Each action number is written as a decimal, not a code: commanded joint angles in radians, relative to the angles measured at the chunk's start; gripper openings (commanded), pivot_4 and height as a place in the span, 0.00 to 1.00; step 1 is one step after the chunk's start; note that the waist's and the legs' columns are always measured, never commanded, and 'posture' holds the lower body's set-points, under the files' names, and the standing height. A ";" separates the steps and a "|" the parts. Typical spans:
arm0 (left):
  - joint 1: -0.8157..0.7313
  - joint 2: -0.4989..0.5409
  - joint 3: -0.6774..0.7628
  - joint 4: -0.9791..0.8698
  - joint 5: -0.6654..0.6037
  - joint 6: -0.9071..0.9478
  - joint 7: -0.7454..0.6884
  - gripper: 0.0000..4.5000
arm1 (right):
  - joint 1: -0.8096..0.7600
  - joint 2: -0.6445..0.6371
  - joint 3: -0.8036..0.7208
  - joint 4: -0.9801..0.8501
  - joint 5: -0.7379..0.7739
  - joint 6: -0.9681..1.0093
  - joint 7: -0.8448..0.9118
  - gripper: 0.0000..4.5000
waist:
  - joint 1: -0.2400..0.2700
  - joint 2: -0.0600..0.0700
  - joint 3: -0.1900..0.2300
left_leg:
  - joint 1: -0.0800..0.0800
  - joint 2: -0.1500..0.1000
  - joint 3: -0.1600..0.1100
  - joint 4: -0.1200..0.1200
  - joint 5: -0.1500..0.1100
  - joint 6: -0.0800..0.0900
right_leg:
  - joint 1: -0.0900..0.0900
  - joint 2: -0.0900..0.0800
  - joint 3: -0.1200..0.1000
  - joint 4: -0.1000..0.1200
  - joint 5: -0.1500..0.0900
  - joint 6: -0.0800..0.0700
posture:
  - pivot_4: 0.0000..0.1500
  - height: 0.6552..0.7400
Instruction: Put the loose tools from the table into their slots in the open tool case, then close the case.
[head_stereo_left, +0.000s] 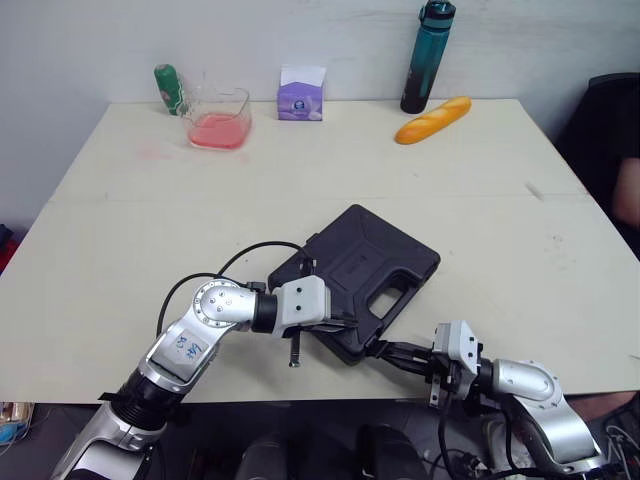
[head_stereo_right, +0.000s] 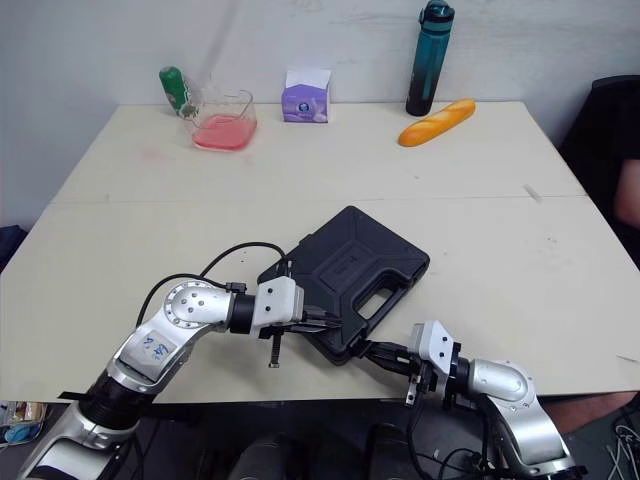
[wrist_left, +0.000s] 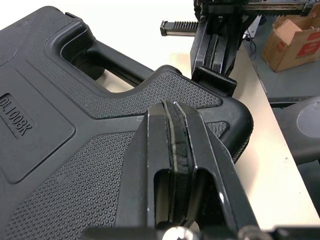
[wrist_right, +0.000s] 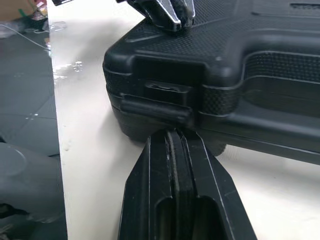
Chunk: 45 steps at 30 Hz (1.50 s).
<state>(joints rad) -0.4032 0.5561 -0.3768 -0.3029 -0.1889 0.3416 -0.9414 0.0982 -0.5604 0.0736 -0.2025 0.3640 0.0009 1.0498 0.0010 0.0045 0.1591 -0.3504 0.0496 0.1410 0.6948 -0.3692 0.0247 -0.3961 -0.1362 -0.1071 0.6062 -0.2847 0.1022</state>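
Observation:
The black tool case (head_stereo_left: 365, 270) lies with its lid facing up on the cream table (head_stereo_left: 130, 240), handle cut-out toward the near right. My left gripper (head_stereo_left: 345, 325) is shut, its fingertips (wrist_left: 172, 107) resting on the textured lid at the case's near corner. My right gripper (head_stereo_left: 378, 349) is shut too, its tip (wrist_right: 175, 132) touching the case's front side just under a latch (wrist_right: 157, 107). Nothing is held between either pair of fingers. No loose tools are visible on the table.
Along the far edge stand a green bottle (head_stereo_left: 170, 89), a clear tub with pink contents (head_stereo_left: 218, 120), a purple tissue box (head_stereo_left: 301, 95), a teal bottle (head_stereo_left: 428, 55) and a bread loaf (head_stereo_left: 432, 119). The case's corner is close to the table's front edge.

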 joint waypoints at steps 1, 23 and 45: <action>0.061 0.047 -0.070 0.120 0.084 0.077 -0.004 0.01 | -0.007 -0.011 0.012 -0.057 0.019 0.000 0.019 0.00 | 0.000 0.000 0.000 | 0.000 0.000 0.000 0.000 0.000 0.000 | 0.000 0.000 0.000 0.000 0.000 0.000 | 1.00 1.00; 0.058 0.057 -0.101 0.126 0.103 0.096 -0.006 0.01 | -0.038 -0.009 -0.006 -0.149 0.062 0.057 -0.004 0.00 | -0.003 0.000 -0.001 | 0.000 0.000 -0.002 -0.005 -0.001 0.001 | -0.001 -0.002 -0.001 -0.001 -0.001 -0.002 | 1.00 1.00; 0.082 0.029 -0.020 0.108 0.044 -0.052 0.007 0.01 | -0.061 -0.023 -0.016 -0.145 0.052 0.093 0.014 0.00 | -0.004 0.000 -0.001 | 0.011 0.002 0.000 -0.015 -0.001 -0.004 | 0.002 0.000 0.001 -0.002 -0.003 -0.006 | 1.00 1.00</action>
<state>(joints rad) -0.3755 0.5726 -0.3590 -0.2894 -0.1885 0.2791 -0.9261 0.0603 -0.5816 0.0800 -0.2888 0.3869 0.1093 1.0694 -0.0029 0.0043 0.1580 -0.3394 0.0512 0.1413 0.6793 -0.3700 0.0213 -0.3940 -0.1362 -0.1067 0.6044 -0.2878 0.0965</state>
